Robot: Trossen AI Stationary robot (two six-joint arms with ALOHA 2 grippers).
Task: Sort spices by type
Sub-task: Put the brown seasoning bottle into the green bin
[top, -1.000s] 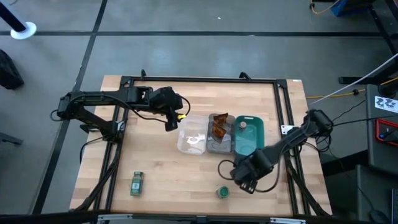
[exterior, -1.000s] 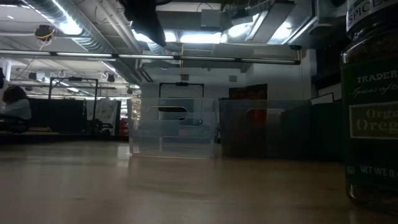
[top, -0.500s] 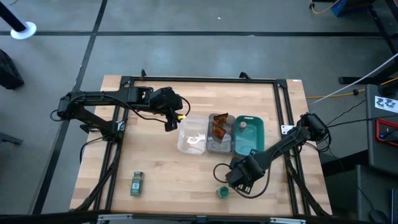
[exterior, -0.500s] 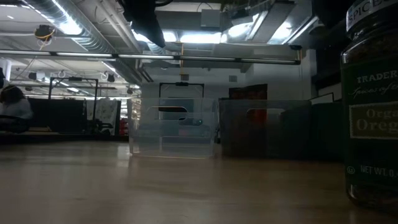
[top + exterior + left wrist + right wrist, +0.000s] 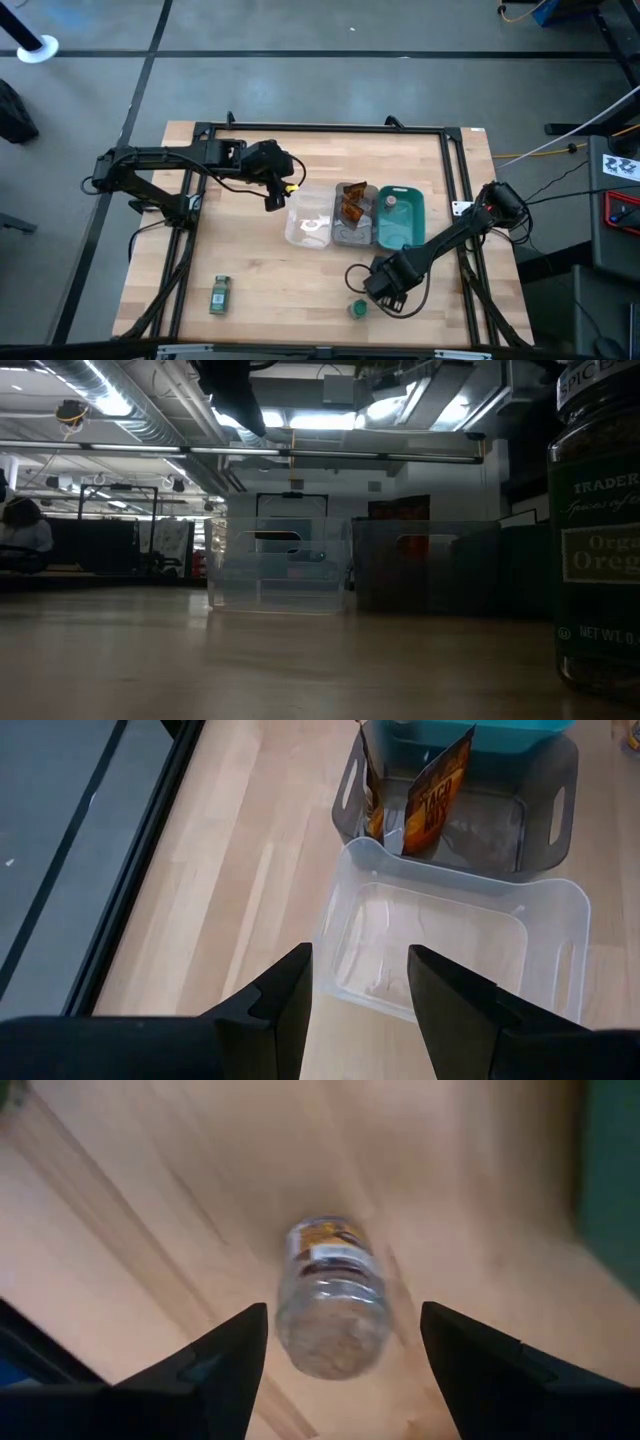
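Closest to the table's near edge, a small green-lidded spice jar (image 5: 357, 309) stands upright on the pale wooden table (image 5: 250, 270), and a second green-lidded jar (image 5: 220, 295) lies on its side well apart toward the near left corner. Just behind the upright jar, the right gripper (image 5: 381, 287) hangs low over the wood with its two dark fingers (image 5: 230, 1355) spread wide; its wrist camera shows a small clear glass jar (image 5: 331, 1296) of brownish spice lying on the table between those fingers, though contact cannot be judged. At the table's middle, three rectangular trays sit side by side, touching: a clear plastic tray (image 5: 308, 226), a grey tray (image 5: 352, 235) with two brown-orange sachets (image 5: 353, 201) propped upright in it, and a teal tray (image 5: 402, 228) holding one small jar with a pinkish lid (image 5: 391, 200). Just beyond the clear tray's left end, the left gripper (image 5: 275, 199) hovers, its fingers (image 5: 283, 995) parted and holding nothing, pointing toward the clear tray. From table height, one green-lidded jar looms dark at the right edge.
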